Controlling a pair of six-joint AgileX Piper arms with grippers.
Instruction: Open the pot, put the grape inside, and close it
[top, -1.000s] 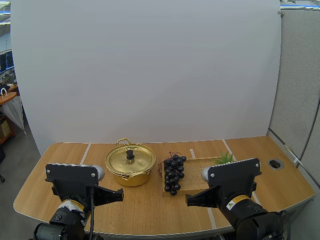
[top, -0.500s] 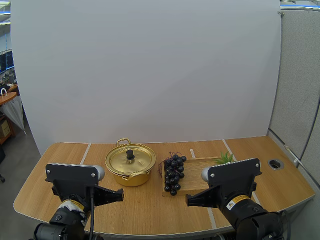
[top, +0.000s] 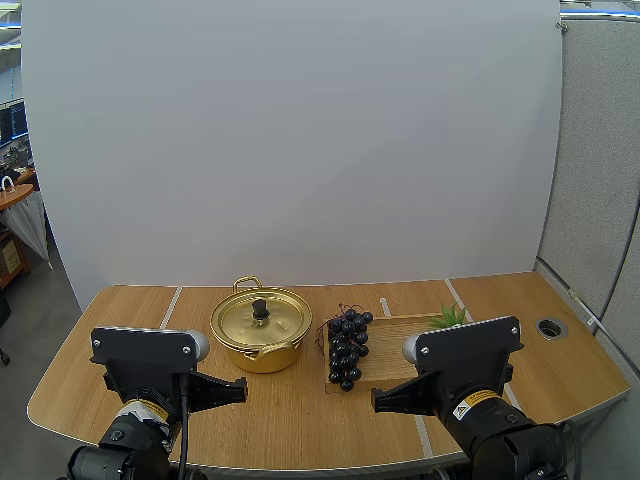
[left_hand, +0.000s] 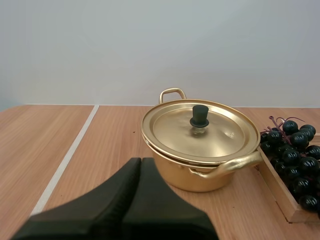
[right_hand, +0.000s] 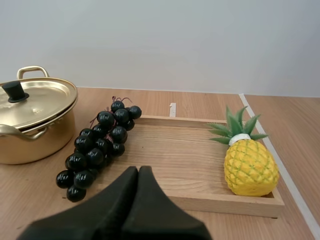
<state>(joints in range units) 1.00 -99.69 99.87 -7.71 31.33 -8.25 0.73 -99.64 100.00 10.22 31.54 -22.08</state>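
Note:
A gold pot (top: 261, 330) with its lid on and a black knob (left_hand: 200, 115) stands on the table, left of centre. The dark grape bunch (top: 346, 347) lies on the left end of a wooden tray (right_hand: 200, 165), spilling over its edge toward the pot (right_hand: 30, 120). My left gripper (left_hand: 141, 165) is shut on nothing, its fingers one dark wedge short of the pot (left_hand: 200, 145). My right gripper (right_hand: 138, 172) is also shut on nothing, near the tray's front edge beside the grapes (right_hand: 100, 145). In the high view my left gripper (top: 240, 386) and right gripper (top: 377, 400) sit near the table's front.
A small yellow pineapple (right_hand: 248, 160) lies at the tray's right end. A round hole (top: 550, 327) is set in the table at far right. Bare wood lies left of the pot and along the front edge.

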